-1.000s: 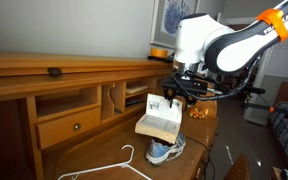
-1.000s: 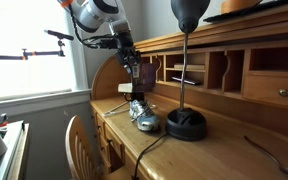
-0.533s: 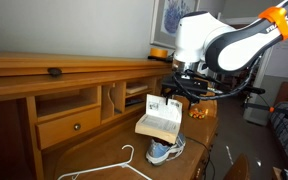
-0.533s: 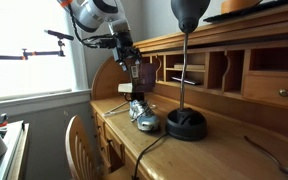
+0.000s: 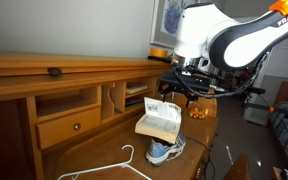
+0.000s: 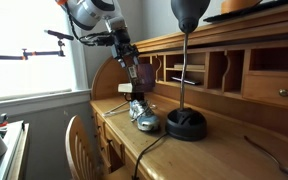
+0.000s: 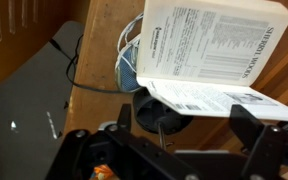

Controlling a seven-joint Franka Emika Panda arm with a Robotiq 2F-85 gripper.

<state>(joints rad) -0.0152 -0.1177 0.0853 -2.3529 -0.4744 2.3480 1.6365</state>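
The hand [image 5: 187, 93] hangs just above a book [image 5: 159, 120], its jaws spread wide and holding nothing; the wrist view shows both fingers [image 7: 76, 150] apart below the printed cover. The book lies tilted on top of a shoe [image 5: 165, 151], which stands near the front edge of the desk [image 5: 216, 135]. A white hanger [image 5: 119, 165] lies beside the shoe along that edge.

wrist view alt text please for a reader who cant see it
A paperback book with a text-covered cover lies on a blue and white sneaker on a wooden desk. The dark gripper, jaws apart, fills the bottom edge.
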